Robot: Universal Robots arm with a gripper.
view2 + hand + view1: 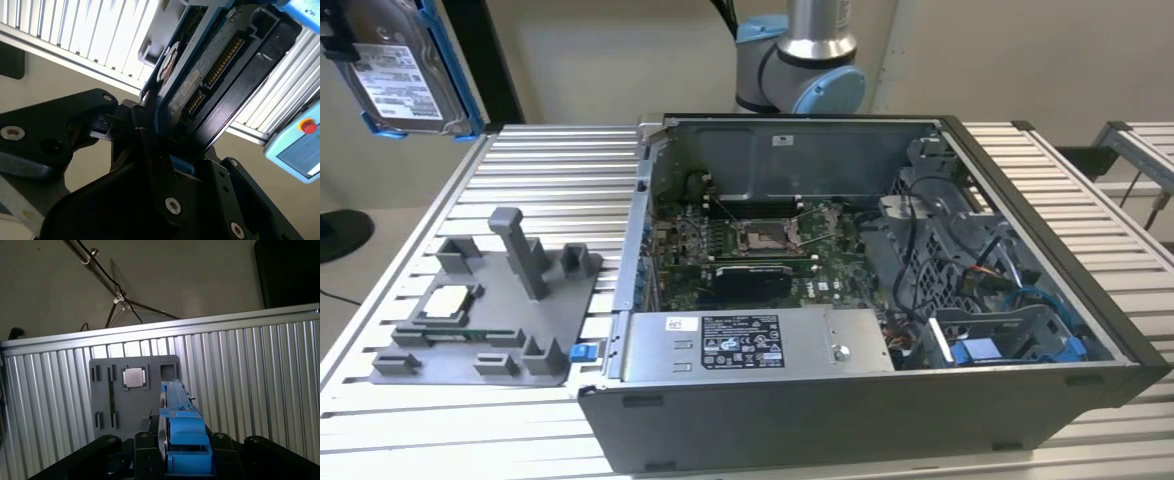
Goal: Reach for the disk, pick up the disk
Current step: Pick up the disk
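The disk [403, 75] is up in the air, over the ribbed table [547, 165], at the exterior view's left. The claw [182, 455] is shut on it and holds it by one end. I think the disk could slip out if that hold is weak, and then it would drop onto the grey fixture [107, 390] and the little chip [134, 377] below.

The arm [797, 58] holds the tool [182, 437] raised, its black fingers [145, 455] clamped on the disk [181, 415].
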